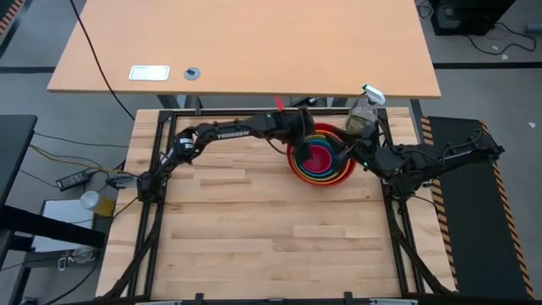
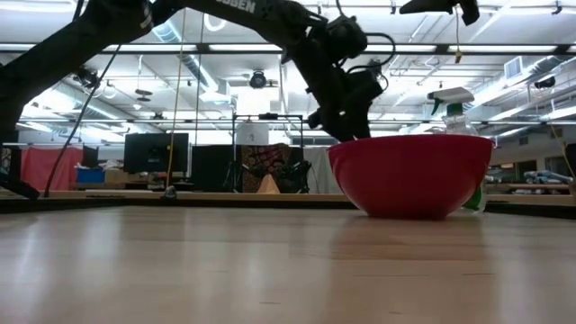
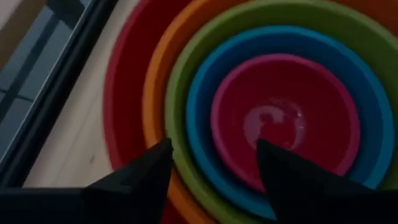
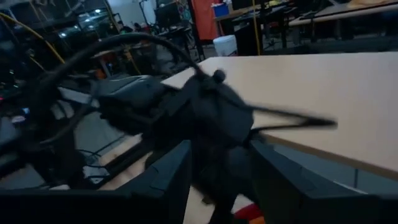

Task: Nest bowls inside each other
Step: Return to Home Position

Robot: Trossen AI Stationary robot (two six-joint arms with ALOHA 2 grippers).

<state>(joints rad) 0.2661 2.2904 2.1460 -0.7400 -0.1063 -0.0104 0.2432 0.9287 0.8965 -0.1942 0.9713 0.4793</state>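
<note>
Several bowls sit nested at the table's far right: a red outer bowl [image 1: 298,166] [image 2: 409,175], then orange [image 3: 155,81], green [image 3: 180,93] and blue [image 3: 202,106], with a magenta bowl [image 3: 286,118] innermost. The red bowl rests on its base on the table. My left gripper [image 1: 303,135] [image 2: 346,126] [image 3: 214,158] hangs open, slanting down over the stack's left rim, nothing between its fingers. My right gripper [image 1: 360,152] [image 4: 221,180] stands part open high above the right side of the stack, held about level, facing the left arm.
A spray bottle [image 1: 364,114] [image 2: 454,112] stands just behind the bowls at the far right corner. A second, lighter table [image 1: 246,42] lies beyond the far edge. The wooden tabletop [image 1: 254,229] stretches bare to the left and near side.
</note>
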